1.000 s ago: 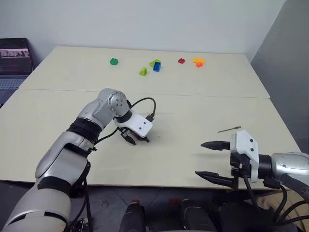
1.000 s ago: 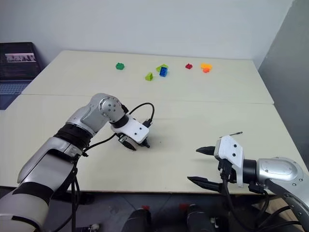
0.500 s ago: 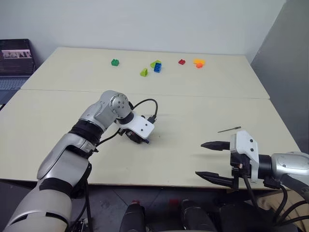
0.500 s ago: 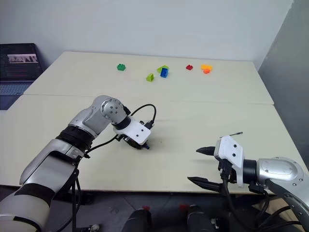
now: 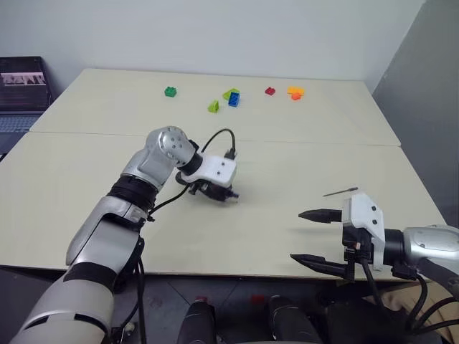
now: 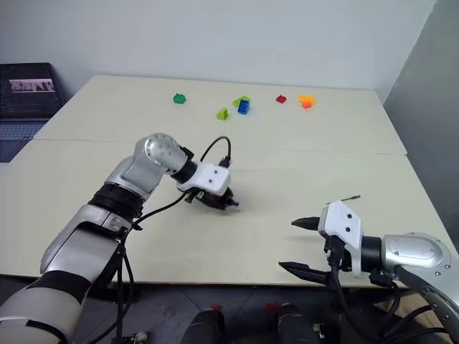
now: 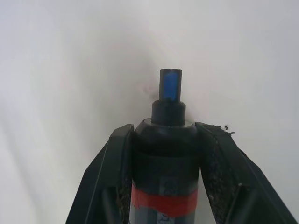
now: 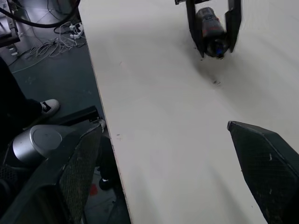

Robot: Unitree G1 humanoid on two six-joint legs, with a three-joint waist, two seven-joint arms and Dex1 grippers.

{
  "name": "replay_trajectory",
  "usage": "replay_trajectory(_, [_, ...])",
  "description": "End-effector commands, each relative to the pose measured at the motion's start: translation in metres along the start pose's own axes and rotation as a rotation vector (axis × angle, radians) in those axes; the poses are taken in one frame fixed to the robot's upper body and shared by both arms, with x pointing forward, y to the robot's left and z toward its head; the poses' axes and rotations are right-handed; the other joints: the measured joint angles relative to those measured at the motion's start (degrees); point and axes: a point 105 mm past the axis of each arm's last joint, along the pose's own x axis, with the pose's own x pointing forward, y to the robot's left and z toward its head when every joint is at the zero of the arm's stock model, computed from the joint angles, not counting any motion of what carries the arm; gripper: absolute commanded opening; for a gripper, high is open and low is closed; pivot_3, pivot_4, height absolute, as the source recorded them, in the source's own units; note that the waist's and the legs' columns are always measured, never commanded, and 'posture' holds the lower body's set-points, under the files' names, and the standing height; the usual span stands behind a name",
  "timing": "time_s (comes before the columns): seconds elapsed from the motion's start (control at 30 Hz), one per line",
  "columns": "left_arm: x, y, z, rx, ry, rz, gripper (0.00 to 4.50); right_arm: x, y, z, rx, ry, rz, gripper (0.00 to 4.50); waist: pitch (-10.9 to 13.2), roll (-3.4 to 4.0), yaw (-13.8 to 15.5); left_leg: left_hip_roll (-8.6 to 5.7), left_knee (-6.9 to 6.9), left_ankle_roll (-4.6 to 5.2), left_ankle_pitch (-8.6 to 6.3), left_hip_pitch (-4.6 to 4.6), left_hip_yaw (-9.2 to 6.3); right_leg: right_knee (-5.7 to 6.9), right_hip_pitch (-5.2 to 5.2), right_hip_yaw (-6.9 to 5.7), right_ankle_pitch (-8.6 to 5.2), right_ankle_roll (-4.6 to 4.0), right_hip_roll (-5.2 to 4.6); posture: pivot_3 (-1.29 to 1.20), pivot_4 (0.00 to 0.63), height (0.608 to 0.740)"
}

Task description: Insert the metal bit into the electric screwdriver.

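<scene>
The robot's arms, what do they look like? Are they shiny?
Yes. The left arm has shiny silver shells with black bands at the joints. A black cable loops to its white wrist block. The right arm is silver too, with black cables hanging below. Each end effector, left and right, has two black pointed fingers with rough, textured inner pads.

The left gripper has closed on the electric screwdriver — lifted it off the tabletop, nearer the metal bit
</scene>
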Motion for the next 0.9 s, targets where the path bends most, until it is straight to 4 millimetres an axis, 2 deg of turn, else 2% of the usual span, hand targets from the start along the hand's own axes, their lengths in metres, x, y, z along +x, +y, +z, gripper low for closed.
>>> replay_trajectory(0.03, [-0.023,0.037,0.043,-0.042,-0.212,0.275,1.66,-0.004,-0.009,0.027,-0.06,-0.105,-0.045,4.5,0.0,0.0,-0.1,0.0,0.0,0.0,0.0,0.01,0.0,0.0,0.0,0.01,0.01,0.01,0.0,0.0,0.15,0.74])
replay_trajectory(0.17, [-0.03,0.058,0.055,-0.156,-0.399,0.519,1.66,-0.005,-0.017,0.045,-0.088,-0.187,-0.071,4.5,0.0,0.0,-0.2,0.0,0.01,0.0,0.0,0.06,-0.01,0.01,0.02,0.02,0.03,0.05,0.01,0.0,0.15,0.74])
replay_trajectory(0.27, [-0.033,0.063,0.056,-0.269,-0.504,0.639,1.66,-0.006,-0.022,0.055,-0.105,-0.217,-0.081,4.5,0.0,0.02,-0.3,0.0,0.01,0.0,0.0,0.05,-0.01,0.01,0.02,0.03,0.06,0.1,0.02,0.0,0.15,0.74])
replay_trajectory(0.5, [-0.033,0.053,0.04,-0.484,-0.694,0.867,1.65,-0.006,-0.039,0.07,-0.138,-0.254,-0.141,4.5,0.0,0.06,0.0,-0.01,0.0,0.0,0.0,0.06,-0.03,-0.01,0.03,0.02,0.08,0.12,0.02,0.0,0.15,0.74])
replay_trajectory(0.7, [-0.019,0.033,0.024,-0.542,-0.691,0.94,1.65,-0.004,-0.041,0.077,-0.146,-0.262,-0.14,4.5,0.0,0.06,0.1,-0.02,0.02,0.0,0.0,0.06,-0.01,-0.03,0.05,0.04,0.09,0.14,0.01,0.0,0.15,0.74])
replay_trajectory(0.9, [-0.011,0.02,0.018,-0.543,-0.674,0.942,1.65,-0.003,-0.042,0.079,-0.153,-0.26,-0.13,4.5,0.0,0.07,0.1,-0.03,0.02,0.0,0.0,0.15,-0.01,-0.04,0.13,0.04,0.1,0.14,0.01,0.0,0.15,0.74])
